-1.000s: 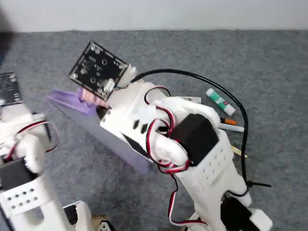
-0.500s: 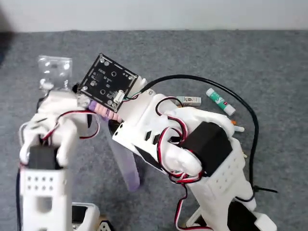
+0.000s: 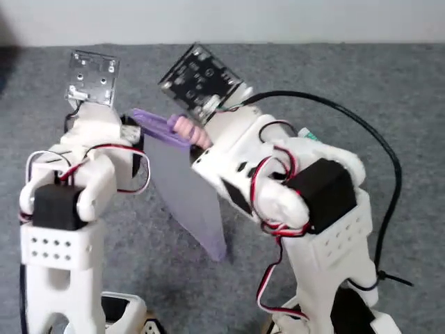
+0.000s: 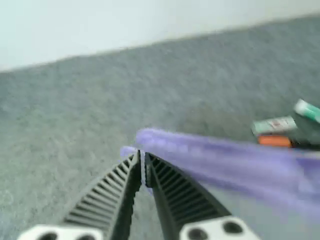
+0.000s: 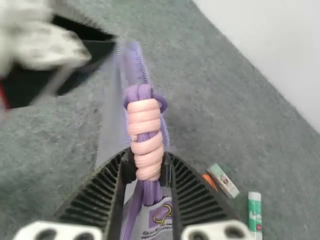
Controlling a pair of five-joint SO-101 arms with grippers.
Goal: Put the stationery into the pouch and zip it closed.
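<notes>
A thin, flat pouch [image 3: 189, 202] of translucent purple plastic is held up edge-on between the two arms, above a fuzzy grey mat [image 3: 389, 90]. The left gripper [image 4: 142, 159], with black ribbed jaws, is closed on nothing, close to one end of the pouch's top edge. The right gripper [image 5: 146, 157] is clamped on a pink coiled cord [image 5: 145, 132] that is looped onto the pouch's purple rim. Stationery lies on the mat well apart from the pouch: a white and green cylindrical glue stick [image 5: 254, 210], a small rectangular eraser [image 5: 223, 181] and, just beside the eraser, an orange item [image 5: 209, 181] too small to identify.
</notes>
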